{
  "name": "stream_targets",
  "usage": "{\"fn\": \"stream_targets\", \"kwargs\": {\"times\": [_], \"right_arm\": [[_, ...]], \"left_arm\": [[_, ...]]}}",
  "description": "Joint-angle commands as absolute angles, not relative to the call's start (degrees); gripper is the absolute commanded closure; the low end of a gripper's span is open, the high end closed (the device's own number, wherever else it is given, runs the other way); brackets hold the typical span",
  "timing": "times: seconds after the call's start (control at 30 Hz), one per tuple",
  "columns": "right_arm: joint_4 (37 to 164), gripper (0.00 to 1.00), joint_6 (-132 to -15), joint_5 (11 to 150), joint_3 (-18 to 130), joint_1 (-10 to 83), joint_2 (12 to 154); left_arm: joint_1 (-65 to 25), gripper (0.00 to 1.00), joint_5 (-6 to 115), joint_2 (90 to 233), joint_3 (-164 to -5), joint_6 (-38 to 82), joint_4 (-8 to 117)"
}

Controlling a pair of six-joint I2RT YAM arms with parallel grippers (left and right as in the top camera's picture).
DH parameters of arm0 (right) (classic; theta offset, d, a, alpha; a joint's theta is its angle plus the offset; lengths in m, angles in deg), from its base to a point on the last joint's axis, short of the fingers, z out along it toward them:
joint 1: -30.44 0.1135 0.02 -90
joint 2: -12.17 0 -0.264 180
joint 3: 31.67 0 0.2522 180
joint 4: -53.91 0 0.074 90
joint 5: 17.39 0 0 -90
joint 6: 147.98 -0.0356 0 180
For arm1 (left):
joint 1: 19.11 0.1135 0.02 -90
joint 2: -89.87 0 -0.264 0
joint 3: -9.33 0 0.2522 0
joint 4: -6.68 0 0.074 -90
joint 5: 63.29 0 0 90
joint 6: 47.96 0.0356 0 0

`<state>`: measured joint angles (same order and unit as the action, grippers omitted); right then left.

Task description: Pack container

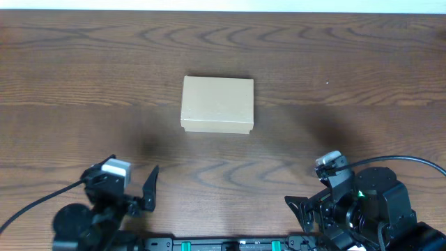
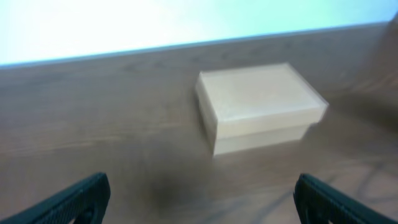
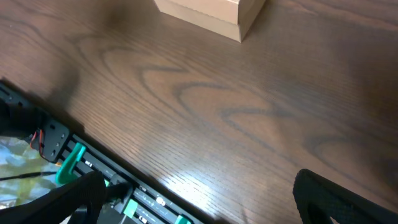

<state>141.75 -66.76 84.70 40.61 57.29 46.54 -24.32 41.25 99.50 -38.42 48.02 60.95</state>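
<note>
The container [image 1: 217, 104] is a small tan cardboard box with its lift-off lid shut, standing on the dark wooden table near the middle. It also shows in the left wrist view [image 2: 258, 106] and, only as a corner, at the top of the right wrist view [image 3: 214, 15]. My left gripper [image 1: 143, 192] is open and empty at the front left, well short of the box; its fingers show wide apart in the left wrist view [image 2: 199, 202]. My right gripper [image 1: 306, 209] is open and empty at the front right; its fingers frame bare table in the right wrist view [image 3: 199, 199]. No markers are in view.
A black rail with green clamps [image 3: 93, 171] runs along the table's front edge, also seen in the overhead view [image 1: 223, 244]. A black cable [image 1: 404, 160] loops off the right arm. The table's far edge meets a pale wall [image 2: 155, 25].
</note>
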Motion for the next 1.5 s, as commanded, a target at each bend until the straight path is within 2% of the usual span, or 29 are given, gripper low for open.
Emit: {"fn": "stream_targets", "kwargs": {"times": [0.0, 0.33, 1.47], "right_arm": [[141.8, 0.01, -67.4, 84.6, 40.5, 57.9, 46.4], [141.9, 0.01, -67.4, 84.6, 40.5, 57.9, 46.4], [141.9, 0.01, -67.4, 84.6, 40.5, 57.9, 46.4]], "left_arm": [[-23.2, 0.05, 40.2, 95.8, -29.6, 46.7, 55.5], [-21.6, 0.05, 39.8, 90.1, -12.3, 45.7, 41.0], [-21.7, 0.05, 40.2, 90.1, -10.6, 44.2, 40.8]]}}
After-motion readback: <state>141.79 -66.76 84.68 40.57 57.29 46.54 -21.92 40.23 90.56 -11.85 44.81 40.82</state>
